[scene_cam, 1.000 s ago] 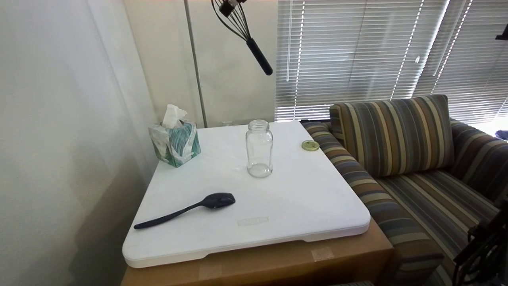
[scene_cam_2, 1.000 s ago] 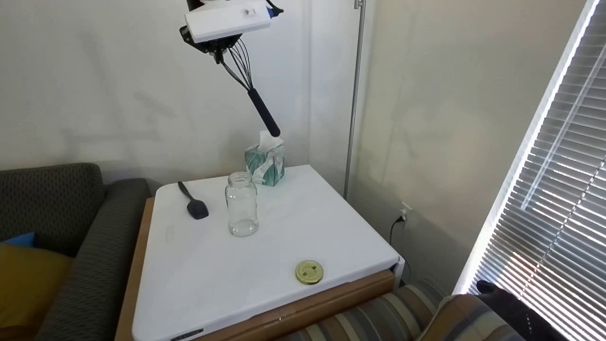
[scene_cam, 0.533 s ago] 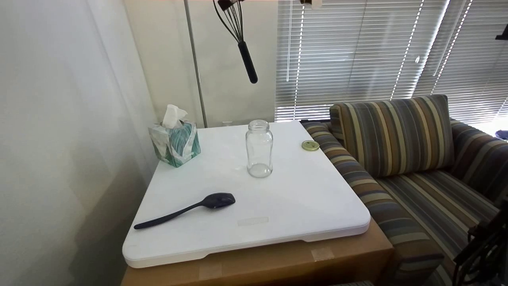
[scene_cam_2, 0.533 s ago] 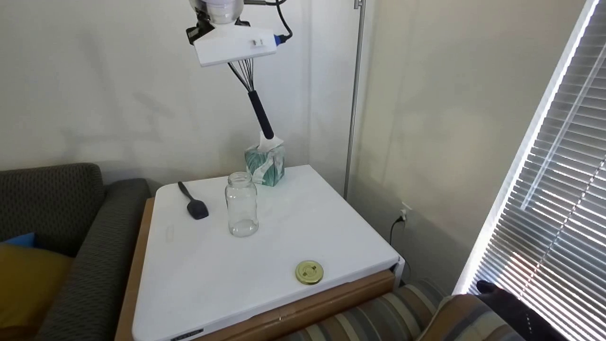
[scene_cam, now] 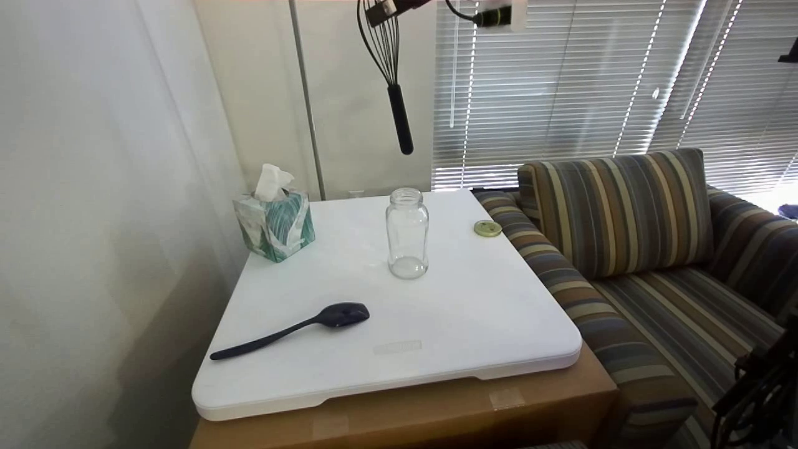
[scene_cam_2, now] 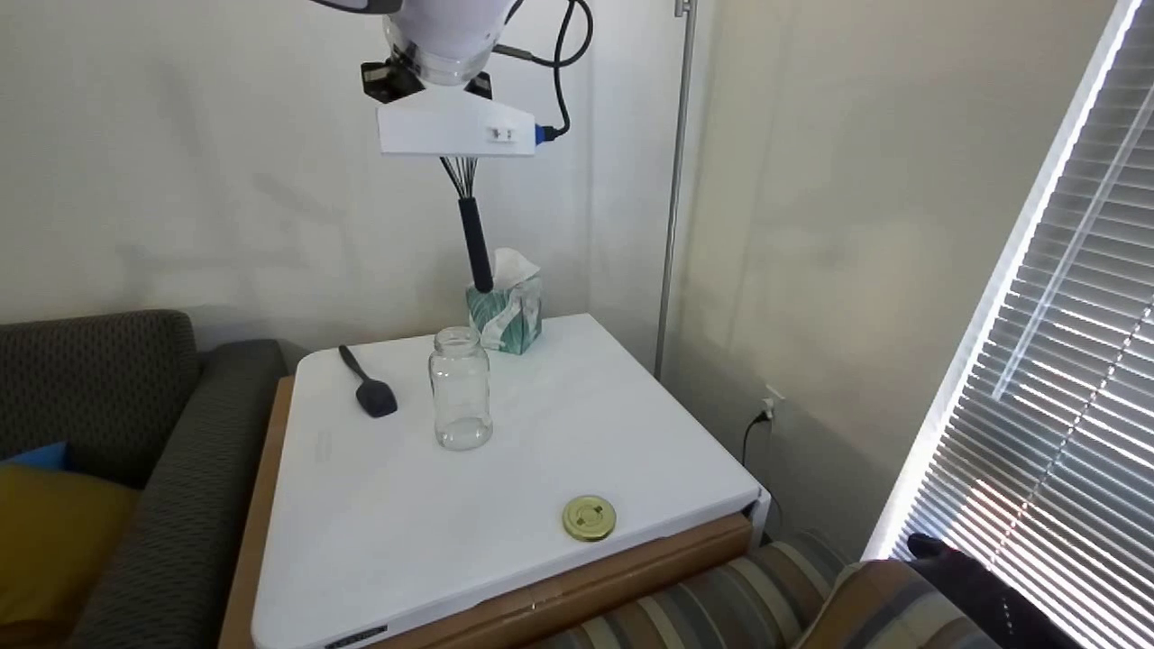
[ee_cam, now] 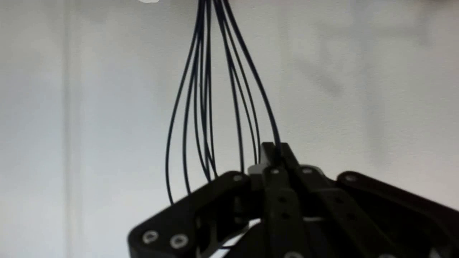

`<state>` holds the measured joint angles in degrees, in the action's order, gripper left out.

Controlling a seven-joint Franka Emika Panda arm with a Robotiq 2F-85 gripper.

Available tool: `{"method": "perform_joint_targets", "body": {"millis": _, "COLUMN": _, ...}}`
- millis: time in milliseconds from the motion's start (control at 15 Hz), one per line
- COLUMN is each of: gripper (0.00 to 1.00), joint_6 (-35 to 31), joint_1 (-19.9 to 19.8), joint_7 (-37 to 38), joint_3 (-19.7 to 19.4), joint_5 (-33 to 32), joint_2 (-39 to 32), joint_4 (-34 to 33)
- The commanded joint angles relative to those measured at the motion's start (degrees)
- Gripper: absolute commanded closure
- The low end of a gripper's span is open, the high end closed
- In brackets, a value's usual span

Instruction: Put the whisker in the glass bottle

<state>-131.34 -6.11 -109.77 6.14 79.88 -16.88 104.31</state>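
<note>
Whisk (scene_cam: pixel 396 103): suspended, handle down, leaning slightly, not touching the glass bottle (scene_cam: pixel 408 234). Gripper (ee_cam: pixel 276 148): pinching the whisk's looped end, seemingly by one outer wire. Bottle: upright on the white tabletop (scene_cam: pixel 474 324), mouth uncovered; gold lid (scene_cam_2: pixel 589 518) lying well apart from it. Step in hand, in my judgement: positioning the whisk above the bottle, insertion not yet begun. Next move: in an exterior view the handle tip (scene_cam_2: pixel 484 283) shows to one side of the mouth, so it calls for sideways alignment, then gentle lowering; a one-wire hold could swing.
</note>
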Motion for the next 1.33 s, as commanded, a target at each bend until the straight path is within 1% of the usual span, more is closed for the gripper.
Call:
{"method": "perform_joint_targets", "body": {"millis": 0, "gripper": 0.99, "joint_6": 4.9, "joint_1": 0.9, "joint_7": 1.7, "joint_3": -2.6, "joint_5": 1.0, "joint_2": 0.9, "joint_4": 0.8}}
{"method": "perform_joint_targets", "body": {"millis": 267, "gripper": 0.99, "joint_6": 9.4, "joint_1": 0.7, "joint_7": 3.3, "joint_3": -3.8, "joint_5": 1.3, "joint_2": 0.1, "joint_4": 1.1}}
{"method": "perform_joint_targets", "body": {"millis": 600, "gripper": 0.99, "joint_6": 12.5, "joint_1": 1.0, "joint_7": 2.9, "joint_3": -4.6, "joint_5": 1.4, "joint_2": -0.9, "joint_4": 2.3}}
{"method": "perform_joint_targets", "body": {"millis": 800, "gripper": 0.99, "joint_6": 13.3, "joint_1": 1.0, "joint_7": 1.9, "joint_3": -4.6, "joint_5": 2.0, "joint_2": -1.5, "joint_4": 2.7}}
{"method": "perform_joint_targets", "body": {"millis": 1267, "gripper": 0.99, "joint_6": 13.6, "joint_1": 0.8, "joint_7": -3.1, "joint_3": -5.0, "joint_5": 5.5, "joint_2": -2.7, "joint_4": 3.3}}
